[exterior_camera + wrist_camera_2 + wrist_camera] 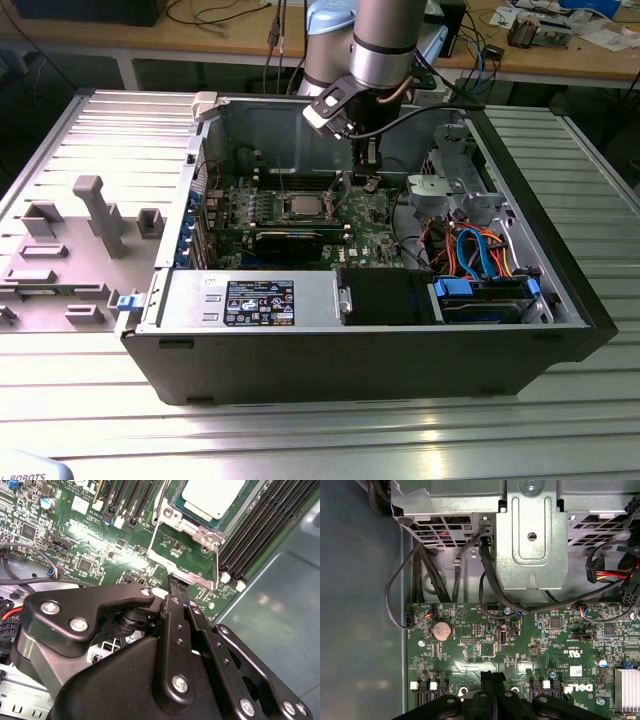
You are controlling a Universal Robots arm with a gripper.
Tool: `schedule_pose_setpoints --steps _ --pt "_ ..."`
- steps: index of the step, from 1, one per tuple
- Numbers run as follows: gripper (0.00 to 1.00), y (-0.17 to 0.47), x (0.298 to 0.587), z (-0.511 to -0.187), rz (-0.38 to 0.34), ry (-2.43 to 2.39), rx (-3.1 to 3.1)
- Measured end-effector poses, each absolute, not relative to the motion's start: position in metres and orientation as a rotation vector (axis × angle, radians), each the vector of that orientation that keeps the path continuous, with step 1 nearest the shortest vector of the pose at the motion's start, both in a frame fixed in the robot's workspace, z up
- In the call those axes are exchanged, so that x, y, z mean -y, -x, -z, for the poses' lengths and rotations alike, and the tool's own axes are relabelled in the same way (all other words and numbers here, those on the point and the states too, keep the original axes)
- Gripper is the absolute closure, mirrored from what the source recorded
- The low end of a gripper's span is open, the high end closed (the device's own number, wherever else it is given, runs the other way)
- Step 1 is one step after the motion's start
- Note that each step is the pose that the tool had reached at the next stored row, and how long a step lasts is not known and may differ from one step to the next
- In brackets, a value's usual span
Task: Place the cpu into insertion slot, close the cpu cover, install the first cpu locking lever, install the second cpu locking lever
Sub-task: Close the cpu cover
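Gripper (176,584) fingers (172,625) were pinched shut, tips touching the open cpu cover (195,577). The cpu (212,497) sat in the insertion slot (197,516).

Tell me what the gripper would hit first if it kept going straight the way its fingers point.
Probably the near edge of the cpu cover, which lies right ahead of the gripper in the second wrist view, though depth there is unclear.

I was working in what looked like a robotics lab or electronics workshop. Wooden workbenches (100,42) at the back were strewn with cables (225,12). A ribbed metal table (320,440) carried an opened computer case (330,365) and a grey fixture plate (60,250), with the robot arm (385,40) above.
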State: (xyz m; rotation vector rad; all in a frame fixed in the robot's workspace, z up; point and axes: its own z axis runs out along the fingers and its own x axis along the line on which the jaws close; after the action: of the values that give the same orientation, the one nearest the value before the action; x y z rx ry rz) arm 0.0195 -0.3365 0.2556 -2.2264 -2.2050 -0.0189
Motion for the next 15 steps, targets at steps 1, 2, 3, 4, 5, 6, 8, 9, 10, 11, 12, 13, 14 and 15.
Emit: schedule_pose_setpoints --steps 1,2,3,4,5,6,8,9,10,11,12,13,14,15 --pt "0.89 -0.0189 0.3365 -0.2556 0.019 2.226 2.205" --pt "0.89 -0.0184 0.3365 -0.2556 0.019 2.226 2.205" --pt "0.89 -0.0180 0.3365 -0.2556 0.019 2.226 2.205" --pt "0.89 -0.0176 0.3365 -0.2556 0.019 2.226 2.205" --pt "0.89 -0.0172 0.3365 -0.2556 0.019 2.226 2.205" --pt "0.89 -0.0169 0.3365 -0.2556 0.019 2.226 2.205" --pt "0.89 -0.0163 0.3365 -0.2556 0.019 2.226 2.205" --pt "0.89 -0.0160 0.3365 -0.2556 0.019 2.226 2.205" --pt "0.89 -0.0157 0.3365 -0.2556 0.019 2.226 2.205" --pt "0.89 -0.0152 0.3365 -0.2556 0.019 2.226 2.205" --pt "0.89 -0.0149 0.3365 -0.2556 0.019 2.226 2.205" --pt "0.89 -0.0144 0.3365 -0.2556 0.019 2.226 2.205" --pt "0.89 -0.0138 0.3366 -0.2556 0.019 2.226 2.205" --pt "0.89 -0.0133 0.3366 -0.2556 0.019 2.226 2.205"
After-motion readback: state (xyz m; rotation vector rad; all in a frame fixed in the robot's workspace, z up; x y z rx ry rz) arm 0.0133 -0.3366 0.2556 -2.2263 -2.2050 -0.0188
